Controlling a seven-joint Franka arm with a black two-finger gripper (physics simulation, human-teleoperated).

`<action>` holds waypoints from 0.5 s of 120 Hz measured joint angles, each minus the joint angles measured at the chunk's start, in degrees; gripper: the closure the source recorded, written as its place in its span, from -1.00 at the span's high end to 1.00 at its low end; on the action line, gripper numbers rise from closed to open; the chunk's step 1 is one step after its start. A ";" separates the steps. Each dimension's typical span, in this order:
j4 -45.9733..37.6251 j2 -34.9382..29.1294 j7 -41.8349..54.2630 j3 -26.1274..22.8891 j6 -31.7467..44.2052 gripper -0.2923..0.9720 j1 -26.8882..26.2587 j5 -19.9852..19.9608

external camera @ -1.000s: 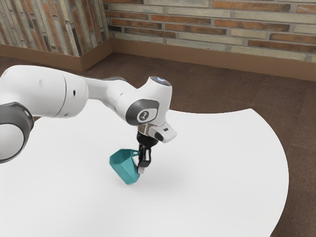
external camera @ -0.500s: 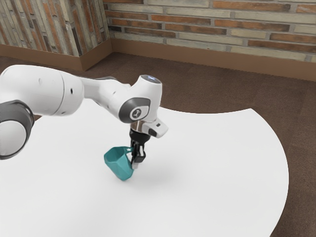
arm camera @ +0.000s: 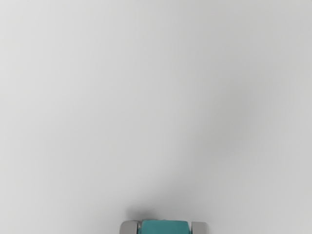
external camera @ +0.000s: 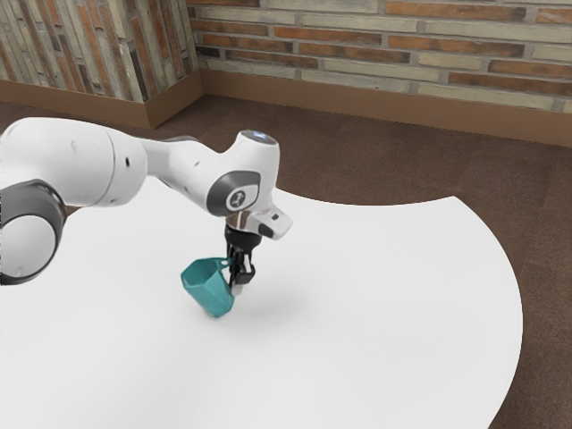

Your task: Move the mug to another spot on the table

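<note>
As gripper (external camera: 239,281) jaws pinch it near rim, mug (external camera: 207,288) hangs tilted, mouth up, base slanting toward exterior view's right.

- My end effector (external camera: 239,281) hangs over the table (external camera: 402,313), toward the exterior view's left of the table's middle.
- The mug (external camera: 207,286) tilts on the exterior view's left side of my end effector, its handle clamped between my fingers.
- Behind the table lies the floor (external camera: 402,152), then a brick wall (external camera: 375,40).
</note>
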 joint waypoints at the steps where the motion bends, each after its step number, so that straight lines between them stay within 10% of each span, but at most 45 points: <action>1: 0.11 0.08 0.02 0.00 0.01 -0.64 0.04 0.00; 60: 0.85 1.66 1.38 1.04 0.34 -0.61 1.64 -0.71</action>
